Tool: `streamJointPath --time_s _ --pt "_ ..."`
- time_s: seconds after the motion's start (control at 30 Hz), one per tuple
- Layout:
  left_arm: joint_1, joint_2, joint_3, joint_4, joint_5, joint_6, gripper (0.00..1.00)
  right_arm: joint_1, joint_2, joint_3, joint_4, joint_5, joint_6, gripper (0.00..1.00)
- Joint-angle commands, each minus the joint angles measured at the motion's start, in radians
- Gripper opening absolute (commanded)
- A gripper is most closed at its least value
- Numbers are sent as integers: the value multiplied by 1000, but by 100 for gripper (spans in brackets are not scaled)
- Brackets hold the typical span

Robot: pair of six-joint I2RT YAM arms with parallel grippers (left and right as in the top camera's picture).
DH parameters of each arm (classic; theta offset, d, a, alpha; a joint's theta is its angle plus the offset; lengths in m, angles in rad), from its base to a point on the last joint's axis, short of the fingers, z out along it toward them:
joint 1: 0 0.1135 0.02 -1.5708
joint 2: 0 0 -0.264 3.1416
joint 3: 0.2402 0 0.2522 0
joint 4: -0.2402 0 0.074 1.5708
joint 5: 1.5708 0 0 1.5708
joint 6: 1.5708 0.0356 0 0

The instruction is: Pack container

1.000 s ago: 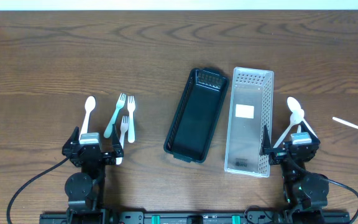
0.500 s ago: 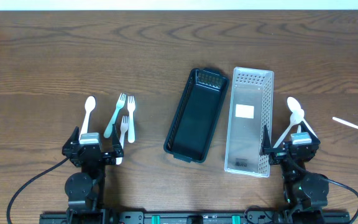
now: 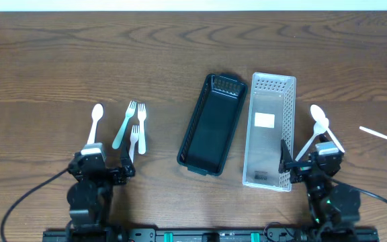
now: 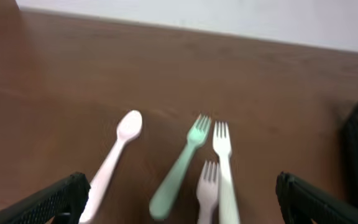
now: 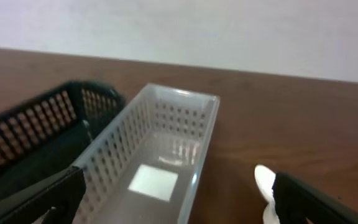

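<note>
Plastic forks (image 3: 140, 121) and a white spoon (image 3: 96, 115) lie loose on the table (image 3: 46, 74) just ahead of the left gripper (image 3: 102, 164), more spoons (image 3: 318, 121) beside the right gripper (image 3: 313, 163), both spread wide and empty; light, stiff, probably slick, best pinched mid-handle.

Brown wooden table (image 3: 59, 60) with black basket (image 3: 212, 128), clear basket (image 3: 269, 144), forks (image 3: 141, 128), spoons (image 3: 97, 113).

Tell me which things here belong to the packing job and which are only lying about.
For the job: black perforated plastic basket; clear perforated plastic bin; pale green plastic fork; two white plastic forks; white plastic spoons, one left, three right.
Just lying about: only the arms' black cables.
</note>
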Motion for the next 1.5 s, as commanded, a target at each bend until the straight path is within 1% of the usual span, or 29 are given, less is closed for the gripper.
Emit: streamJointPath --time_s 0.0,0.07,0.17,0.33,0.4,0.5,0.57,0.63,0.67,0.77,0.83,0.93,0.97,1.0,1.1,1.17,1.27,1.37,1.4,1.47 --pt "2 126 207 -78 47 -50 98 -9 80 176 -54 -20 36 99" --pt "2 225 312 -157 47 -50 98 -10 159 267 -111 -20 37 99" --pt "2 410 480 -287 47 -50 98 -10 335 428 -232 -21 43 99" --pt "2 670 685 -476 47 -50 98 -21 618 660 -467 -21 121 99" --pt "2 746 732 -534 47 -50 98 -39 727 747 -564 -22 151 99" --pt "2 821 757 -599 47 -50 98 -55 868 861 -692 -35 153 99" --pt "2 850 757 -617 47 -51 98 -55 932 918 -747 -27 123 99" --pt "2 867 757 -620 47 -55 98 -57 980 948 -764 38 109 99" --pt "2 872 757 -620 47 -54 98 -64 1004 956 -764 90 135 96" --pt "2 874 757 -620 47 -54 98 -97 1067 954 -774 180 208 72" --pt "2 874 757 -620 47 -54 98 -128 1127 954 -787 183 222 60" --pt "2 874 757 -620 47 -54 98 -153 1207 953 -787 181 236 51" --pt "2 874 757 -620 47 -54 98 -158 1236 953 -783 181 235 47" --pt "2 874 757 -620 47 -54 98 -160 1264 953 -779 181 235 40" --pt "2 874 757 -620 47 -54 98 -159 1342 953 -763 161 224 33" --pt "2 875 757 -620 47 -54 98 -159 1401 953 -736 117 204 33" --pt "2 875 757 -620 47 -54 98 -159 1480 953 -694 72 201 23" --pt "2 875 757 -620 46 -54 98 -159 1542 953 -657 47 201 22" --pt "2 875 757 -620 47 -54 98 -159 1560 953 -645 42 201 19" --pt "2 875 757 -620 46 -54 98 -158 1593 953 -622 34 201 18"
